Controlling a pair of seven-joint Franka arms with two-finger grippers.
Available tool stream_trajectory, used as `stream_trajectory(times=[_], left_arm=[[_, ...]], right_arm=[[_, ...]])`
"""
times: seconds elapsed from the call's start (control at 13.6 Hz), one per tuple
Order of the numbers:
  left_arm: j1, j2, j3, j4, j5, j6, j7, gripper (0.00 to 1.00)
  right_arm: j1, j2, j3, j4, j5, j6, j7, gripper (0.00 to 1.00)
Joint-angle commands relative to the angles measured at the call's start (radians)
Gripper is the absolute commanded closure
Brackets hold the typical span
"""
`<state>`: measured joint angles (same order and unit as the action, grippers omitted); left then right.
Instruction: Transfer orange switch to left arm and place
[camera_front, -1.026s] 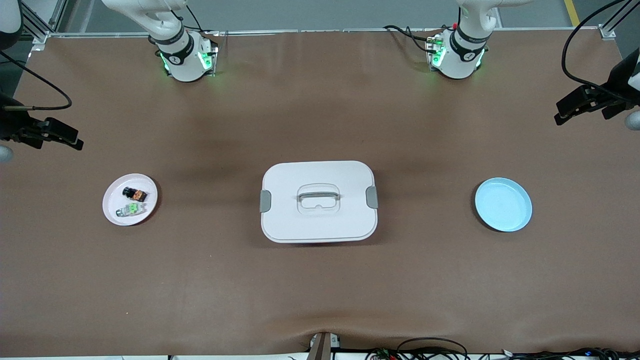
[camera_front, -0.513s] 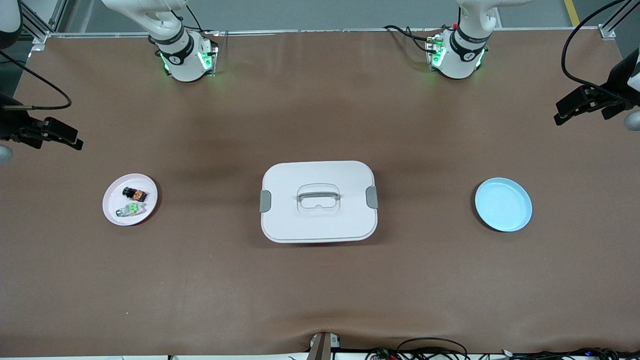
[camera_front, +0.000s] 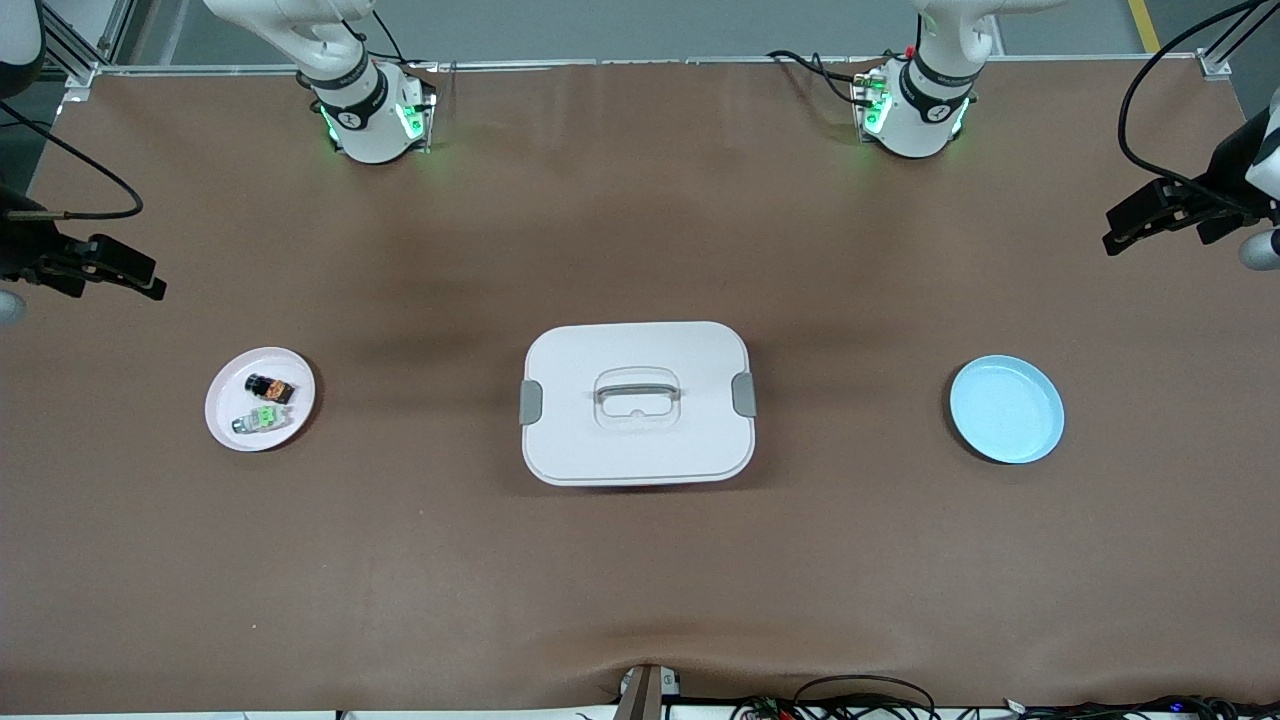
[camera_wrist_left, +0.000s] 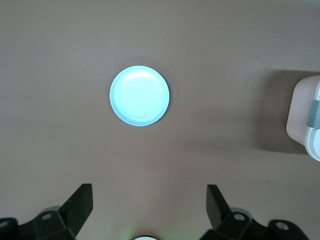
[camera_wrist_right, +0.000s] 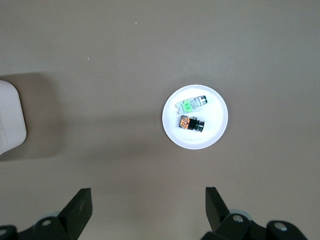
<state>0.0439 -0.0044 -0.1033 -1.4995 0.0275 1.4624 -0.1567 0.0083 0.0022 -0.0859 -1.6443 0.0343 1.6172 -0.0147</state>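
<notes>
A brown tabletop (camera_front: 640, 560) fills the front view. At its centre sits a white box (camera_front: 637, 402) with grey side clasps and a grey handle on its lid. Toward the right arm's end, in the left of the frame, a small white plate (camera_front: 228, 420) holds the orange switch (camera_front: 270, 387) and, just beside it and nearer the camera, a clear switch with a green mark (camera_front: 262, 420). In the right of the frame lies an empty blue plate (camera_front: 1006, 409). The right tool (camera_wrist_right: 148, 210) hangs high at the left edge, fingers spread wide. The left tool (camera_wrist_left: 150, 207) hangs high at the right edge, fingers spread wide too.
</notes>
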Motion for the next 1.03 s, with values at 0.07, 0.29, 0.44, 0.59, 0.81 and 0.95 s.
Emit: stream_trajectory(times=[0.07, 0.29, 0.44, 0.59, 0.81, 0.95], left_arm=[[-0.002, 0.003, 0.001, 0.016, 0.002, -0.019, 0.011, 0.00], [-0.002, 0.003, -0.001, 0.018, 0.002, -0.017, 0.002, 0.00], [-0.004, 0.004, -0.003, 0.015, 0.002, -0.019, 0.000, 0.00], [-0.007, 0.006, -0.004, 0.015, 0.002, -0.017, -0.003, 0.00], [-0.007, 0.006, -0.006, 0.013, 0.002, -0.019, 0.005, 0.00], [-0.006, 0.006, -0.006, 0.013, 0.002, -0.019, 0.002, 0.00]], right_arm=[[0.009, -0.007, -0.008, 0.009, -0.001, -0.013, 0.001, 0.00], [0.006, -0.007, -0.009, 0.009, 0.004, -0.007, 0.007, 0.00], [0.007, -0.005, -0.011, 0.008, 0.004, 0.001, 0.009, 0.00], [0.005, -0.004, -0.011, 0.008, 0.004, 0.009, 0.010, 0.00], [0.001, 0.022, -0.012, -0.002, 0.006, 0.068, 0.009, 0.00], [-0.013, 0.060, -0.012, -0.005, 0.006, 0.096, 0.009, 0.00]])
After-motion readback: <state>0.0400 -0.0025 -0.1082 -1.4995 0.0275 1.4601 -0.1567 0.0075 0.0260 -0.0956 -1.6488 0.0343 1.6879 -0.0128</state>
